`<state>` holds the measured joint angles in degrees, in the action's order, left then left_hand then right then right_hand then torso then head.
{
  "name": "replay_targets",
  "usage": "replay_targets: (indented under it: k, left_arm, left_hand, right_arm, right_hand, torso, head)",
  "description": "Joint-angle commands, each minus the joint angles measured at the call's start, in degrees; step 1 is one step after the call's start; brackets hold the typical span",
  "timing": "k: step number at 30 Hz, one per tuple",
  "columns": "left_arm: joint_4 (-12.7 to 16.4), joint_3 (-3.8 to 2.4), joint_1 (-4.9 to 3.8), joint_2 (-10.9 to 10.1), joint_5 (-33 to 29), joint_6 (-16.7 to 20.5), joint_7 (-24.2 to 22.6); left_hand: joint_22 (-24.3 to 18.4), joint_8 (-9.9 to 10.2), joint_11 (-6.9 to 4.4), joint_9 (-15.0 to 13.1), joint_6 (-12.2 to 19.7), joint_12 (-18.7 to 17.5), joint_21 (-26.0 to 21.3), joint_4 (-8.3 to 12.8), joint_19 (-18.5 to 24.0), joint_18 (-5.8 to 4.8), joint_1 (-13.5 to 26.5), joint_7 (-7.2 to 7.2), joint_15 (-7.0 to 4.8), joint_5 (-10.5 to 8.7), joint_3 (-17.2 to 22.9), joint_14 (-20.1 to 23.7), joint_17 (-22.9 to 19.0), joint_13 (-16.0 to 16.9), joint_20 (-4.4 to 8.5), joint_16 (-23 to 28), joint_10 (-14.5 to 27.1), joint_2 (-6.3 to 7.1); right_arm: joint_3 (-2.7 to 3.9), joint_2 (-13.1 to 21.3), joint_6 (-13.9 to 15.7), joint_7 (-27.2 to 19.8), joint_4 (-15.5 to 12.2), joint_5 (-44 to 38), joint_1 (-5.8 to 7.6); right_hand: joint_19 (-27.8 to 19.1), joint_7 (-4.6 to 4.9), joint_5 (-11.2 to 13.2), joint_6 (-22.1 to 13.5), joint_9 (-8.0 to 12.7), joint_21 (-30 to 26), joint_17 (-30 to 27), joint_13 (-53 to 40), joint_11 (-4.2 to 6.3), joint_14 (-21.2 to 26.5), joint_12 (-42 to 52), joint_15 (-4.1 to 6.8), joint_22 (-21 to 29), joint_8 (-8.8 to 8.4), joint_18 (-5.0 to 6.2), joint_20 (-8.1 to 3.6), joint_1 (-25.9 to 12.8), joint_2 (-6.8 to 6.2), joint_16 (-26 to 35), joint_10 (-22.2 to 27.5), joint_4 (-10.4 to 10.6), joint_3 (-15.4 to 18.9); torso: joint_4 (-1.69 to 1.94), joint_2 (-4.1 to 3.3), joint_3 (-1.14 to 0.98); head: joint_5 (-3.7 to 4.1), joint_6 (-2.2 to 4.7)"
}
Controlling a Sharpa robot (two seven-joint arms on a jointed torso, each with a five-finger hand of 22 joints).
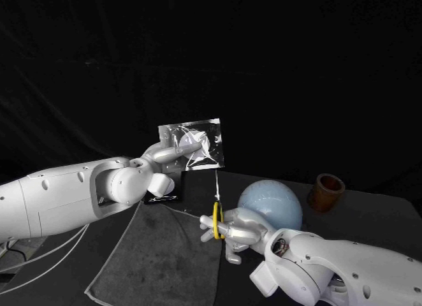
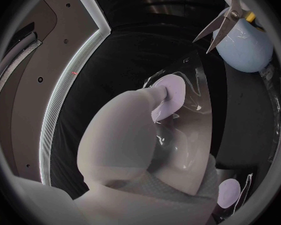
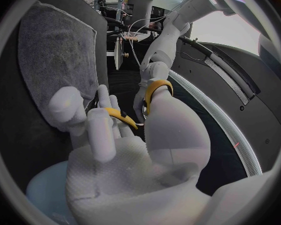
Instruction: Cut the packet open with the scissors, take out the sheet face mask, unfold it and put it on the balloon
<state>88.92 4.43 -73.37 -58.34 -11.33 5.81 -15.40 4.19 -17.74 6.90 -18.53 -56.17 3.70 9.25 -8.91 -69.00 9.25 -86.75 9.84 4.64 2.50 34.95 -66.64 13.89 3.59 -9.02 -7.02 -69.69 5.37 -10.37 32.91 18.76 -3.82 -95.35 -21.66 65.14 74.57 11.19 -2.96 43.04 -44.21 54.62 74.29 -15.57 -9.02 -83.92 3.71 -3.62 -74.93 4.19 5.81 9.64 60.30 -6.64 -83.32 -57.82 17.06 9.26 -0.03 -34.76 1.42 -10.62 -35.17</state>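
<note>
Right hand holds scissors upright, blades apparently parted, tips toward the packet the left hand pinches.

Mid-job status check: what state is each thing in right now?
Packet: held up in the air by the left hand, no cut visible.
Scissors: gripped by the right hand, blades apart, pointing up at the packet.
Balloon: inflated, bare, no mask on it.
Cup: upright.
Cloth: spread out flat.
</note>
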Motion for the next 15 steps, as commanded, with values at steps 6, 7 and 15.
replay_targets:
  k: [6, 7, 15]
  left_arm:
    - [0.27, -0.08, -0.07, -0.21, -0.14, -1.43, -0.43]
    - [0.30, -0.08, -0.07, -0.24, -0.14, -1.53, -0.41]
    - [0.61, -0.08, -0.07, -0.52, -0.14, -2.25, -0.50]
  left_hand:
    - [0.00, -0.22, 0.03, -0.57, 0.13, -0.16, 0.36, 0.28, -0.21, 1.13, -0.04, 0.45, -0.22, 0.33, 0.10, -0.31, 0.11, -0.02, -0.03, 0.32, -0.42, -0.58]
    - [0.00, -0.22, 0.03, -0.57, 0.13, -0.16, 0.36, 0.28, -0.21, 1.13, -0.04, 0.45, -0.22, 0.33, 0.10, -0.31, 0.11, -0.02, -0.03, 0.32, -0.42, -0.58]
    - [0.00, -0.23, 0.03, -0.58, 0.14, -0.16, 0.36, 0.33, -0.21, 1.13, 0.00, 0.47, -0.22, 0.33, 0.17, -0.32, 0.12, -0.02, -0.03, 0.32, -0.42, -0.60]
  right_arm:
    - [0.23, 0.14, -0.83, -1.52, 0.08, -0.49, -0.24]
    - [0.26, 0.14, -0.82, -1.57, 0.14, -0.45, -0.26]
    - [0.43, 0.03, -1.20, -2.35, 0.74, 0.80, -0.43]
  right_hand:
    - [-0.35, 2.23, 0.11, -0.51, 0.18, -0.55, -0.25, 0.59, -0.07, -1.56, -0.06, -0.48, -3.98, -0.14, 1.10, 0.00, 0.13, 0.04, 0.44, 0.43, -0.04, -0.25]
    - [-0.43, 2.27, 0.11, -0.63, 0.26, -0.78, -0.37, 0.88, -0.12, -1.52, -0.08, -0.51, -3.88, -0.15, 1.14, 0.03, 0.10, -0.04, 0.50, 0.55, -0.03, -0.24]
    - [-0.49, 2.23, 0.16, -0.56, 0.60, -1.09, -0.50, 2.28, -0.06, -1.45, 0.54, -0.56, -3.58, 0.24, 1.20, 0.15, 1.01, 1.63, 0.51, -0.23, -0.28, -1.08]
  torso:
    - [0.01, 0.02, 0.01]
    - [0.02, 0.02, 0.01]
    - [0.07, -0.01, 0.04]
  head:
    - [0.28, 0.02]
    - [0.31, 0.03]
    - [0.51, 0.09]
